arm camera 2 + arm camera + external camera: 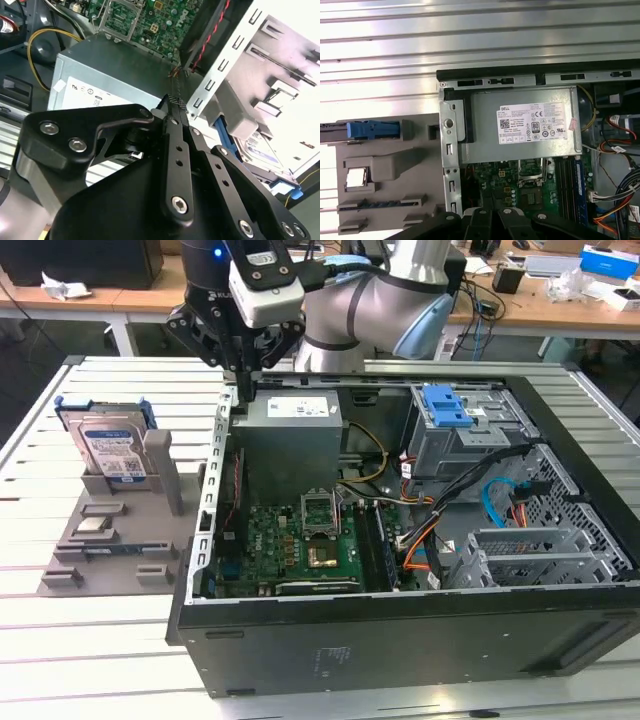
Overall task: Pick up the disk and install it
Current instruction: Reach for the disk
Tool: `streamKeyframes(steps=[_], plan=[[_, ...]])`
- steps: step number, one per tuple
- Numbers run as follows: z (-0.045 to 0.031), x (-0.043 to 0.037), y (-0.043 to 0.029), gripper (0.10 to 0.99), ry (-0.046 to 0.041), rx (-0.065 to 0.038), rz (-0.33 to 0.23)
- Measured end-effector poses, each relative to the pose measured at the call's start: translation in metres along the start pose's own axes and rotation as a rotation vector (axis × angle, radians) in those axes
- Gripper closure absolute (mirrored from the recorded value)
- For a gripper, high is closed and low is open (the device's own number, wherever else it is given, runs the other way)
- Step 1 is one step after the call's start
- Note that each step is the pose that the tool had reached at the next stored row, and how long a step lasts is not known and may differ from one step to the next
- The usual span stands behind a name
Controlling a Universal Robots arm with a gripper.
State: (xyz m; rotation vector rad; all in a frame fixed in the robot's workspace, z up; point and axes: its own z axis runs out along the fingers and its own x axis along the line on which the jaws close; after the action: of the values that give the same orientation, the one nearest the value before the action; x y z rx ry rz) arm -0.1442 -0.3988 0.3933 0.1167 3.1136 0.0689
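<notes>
The disk, a silver drive with a blue-and-white label in a bright blue bracket, stands upright in a grey holder at the exterior view's left, outside the computer case. My gripper hangs over the case's back left corner, to the disk's right and apart from it. Its fingers are pressed together with nothing between them, tips over the edge of the power supply. The second wrist view shows the disk beyond the fingers; the first wrist view shows its blue bracket edge-on.
The open computer case holds a grey power supply, a green motherboard, loose cables and a grey drive cage with a blue latch at the back right. The slatted table carries both. Desks with clutter stand behind.
</notes>
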Motion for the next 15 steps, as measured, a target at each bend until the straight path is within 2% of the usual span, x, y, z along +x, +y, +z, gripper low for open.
streamKeyframes(steps=[3,10,12,15], plan=[[-0.0002,0.0062,-0.0005,0.980,0.0000,0.000,0.000],[-0.0007,0.0269,-0.0020,0.980,0.0000,0.000,0.000],[-0.0010,0.0396,-0.0030,0.980,0.0000,0.000,0.000],[-0.0014,0.0523,-0.0039,0.980,0.0000,0.000,0.000]])
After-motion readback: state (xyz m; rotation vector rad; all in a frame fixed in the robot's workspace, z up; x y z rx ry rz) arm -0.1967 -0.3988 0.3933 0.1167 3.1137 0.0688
